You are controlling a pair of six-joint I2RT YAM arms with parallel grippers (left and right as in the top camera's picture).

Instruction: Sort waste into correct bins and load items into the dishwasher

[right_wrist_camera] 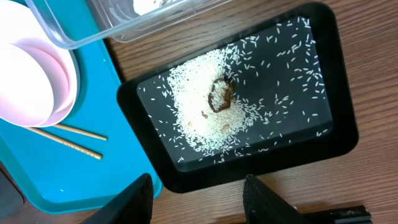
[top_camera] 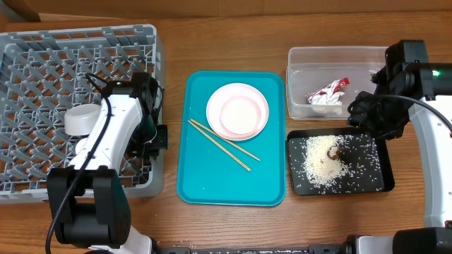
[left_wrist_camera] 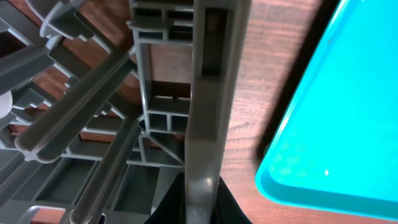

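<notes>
The grey dishwasher rack stands at the left. My left gripper is at its right wall. In the left wrist view that gripper is shut on the upright grey wall bar. A white plate with a pink one under it and two chopsticks lie on the teal tray. The red-and-white wrapper is in the clear tub. Rice and a brown lump lie in the black tray. My right gripper hangs open over that tray's edge, holding nothing.
The teal tray's edge lies close to the right of the rack wall, with a strip of wooden table between them. Clear tub and black tray sit one behind the other at the right, next to the teal tray.
</notes>
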